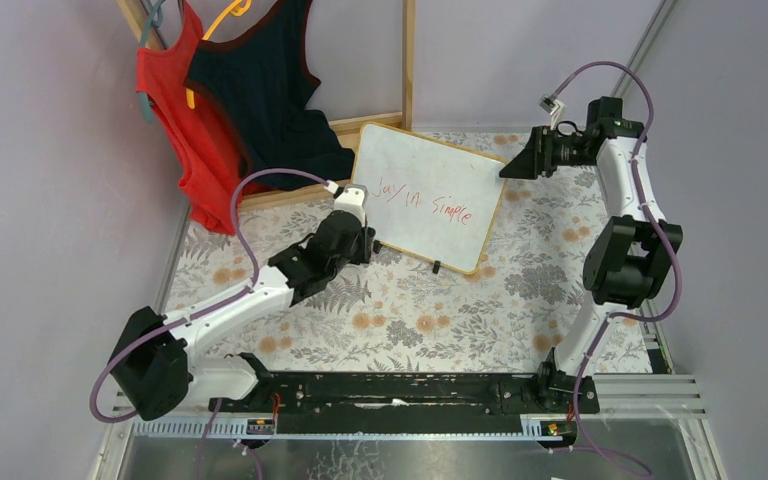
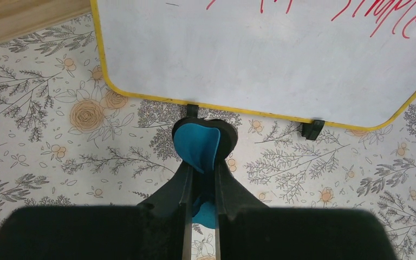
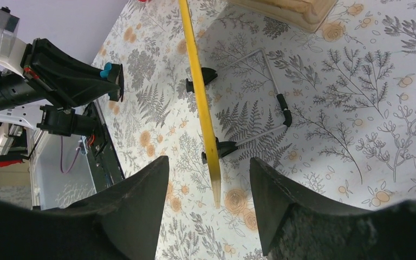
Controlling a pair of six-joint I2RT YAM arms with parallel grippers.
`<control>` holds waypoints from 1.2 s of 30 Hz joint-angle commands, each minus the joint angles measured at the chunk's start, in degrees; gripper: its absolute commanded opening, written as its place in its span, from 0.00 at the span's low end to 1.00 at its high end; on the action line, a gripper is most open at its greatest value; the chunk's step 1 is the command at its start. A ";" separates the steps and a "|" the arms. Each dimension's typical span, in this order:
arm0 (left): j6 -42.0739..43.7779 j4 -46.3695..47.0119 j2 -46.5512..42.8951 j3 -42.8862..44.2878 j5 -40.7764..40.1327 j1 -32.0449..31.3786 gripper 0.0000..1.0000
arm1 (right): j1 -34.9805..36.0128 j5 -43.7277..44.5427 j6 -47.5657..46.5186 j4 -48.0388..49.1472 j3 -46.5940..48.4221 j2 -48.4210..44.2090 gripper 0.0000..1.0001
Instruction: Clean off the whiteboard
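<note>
Whiteboard [image 1: 425, 195], likely light, stiff, tippy on its wire stand [image 3: 285, 112], best steadied by its frame edge; left fingers [image 2: 174, 190] clamp blue eraser [image 2: 197, 146], right fingers [image 3: 135, 211] apart.

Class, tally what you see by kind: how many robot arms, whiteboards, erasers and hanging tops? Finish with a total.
Robot arms: 2 (left, right)
Whiteboard: 1
Eraser: 1
Hanging tops: 2 (red, dark)
Total: 6

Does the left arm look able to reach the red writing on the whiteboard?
Probably yes: the left gripper, shut on a blue pad, faces the whiteboard near its lower edge, with nothing between.
</note>
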 commanded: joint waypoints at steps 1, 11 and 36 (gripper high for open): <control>1.26 4.60 0.79 1.18 0.47 1.09 0.00 | 1.92 0.39 2.03 2.85 1.60 0.57 0.63; 2.15 6.22 3.68 3.83 2.15 2.27 0.00 | 3.01 0.71 2.08 3.39 1.12 1.98 0.53; 7.25 9.17 13.47 15.96 4.16 6.97 0.00 | 3.10 1.05 0.67 1.74 1.26 2.02 0.00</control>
